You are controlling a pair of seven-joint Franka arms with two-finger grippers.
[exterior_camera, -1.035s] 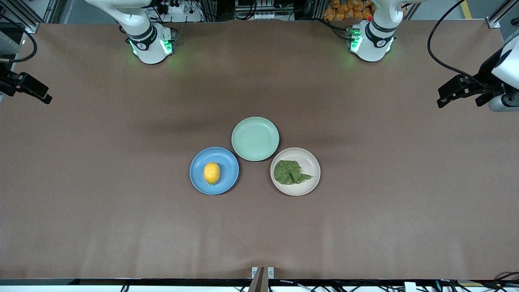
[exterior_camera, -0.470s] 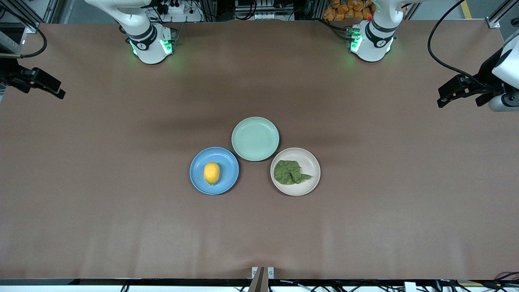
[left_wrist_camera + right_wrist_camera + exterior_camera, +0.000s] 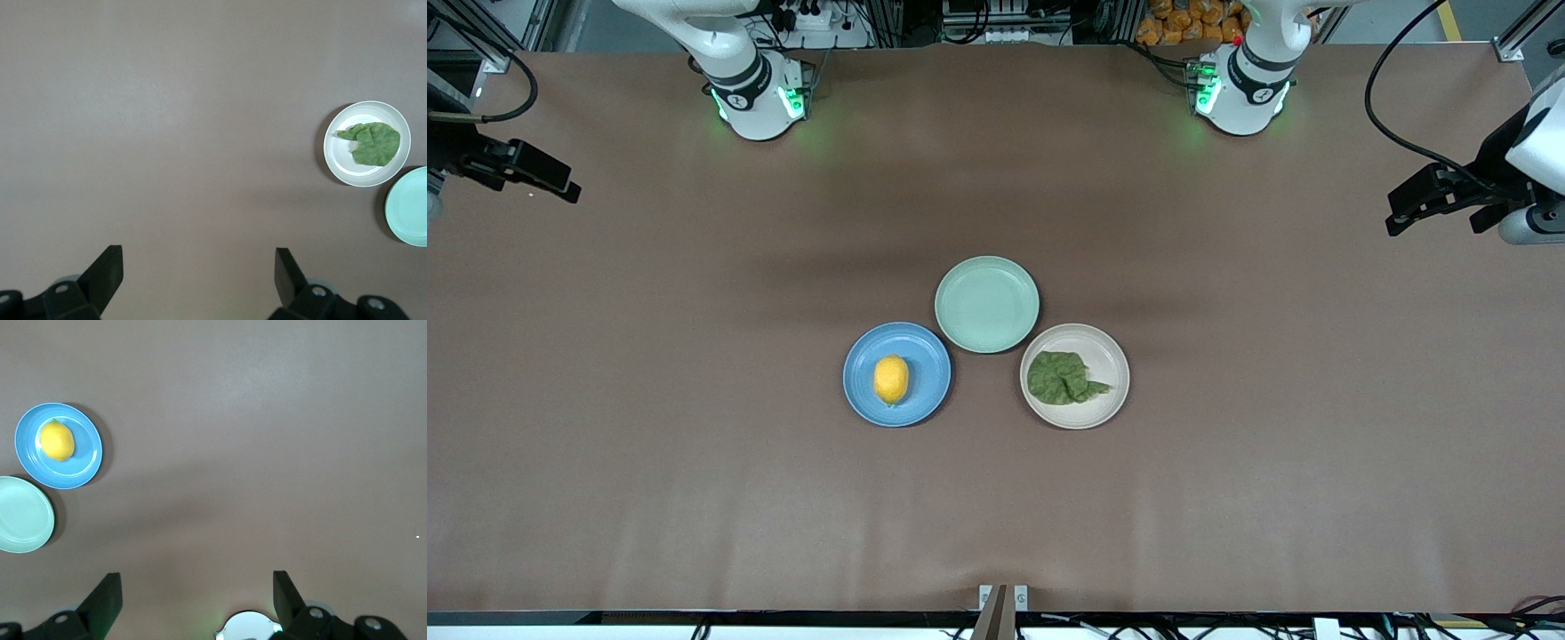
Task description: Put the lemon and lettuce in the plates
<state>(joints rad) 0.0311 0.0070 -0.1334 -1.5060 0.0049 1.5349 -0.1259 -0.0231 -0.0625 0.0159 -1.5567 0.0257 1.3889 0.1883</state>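
While both grippers hang spread, lemon [image 3: 891, 380] and lettuce [image 3: 1064, 377] plated well apart.

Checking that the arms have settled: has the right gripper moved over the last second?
Yes. In the front view the right gripper has drifted up and inward from the table's edge, toward the right arm's base; its fingers are open.

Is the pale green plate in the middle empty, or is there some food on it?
Empty. The pale green plate shows only its bare surface; the lemon lies on the blue plate and the lettuce on the cream plate.
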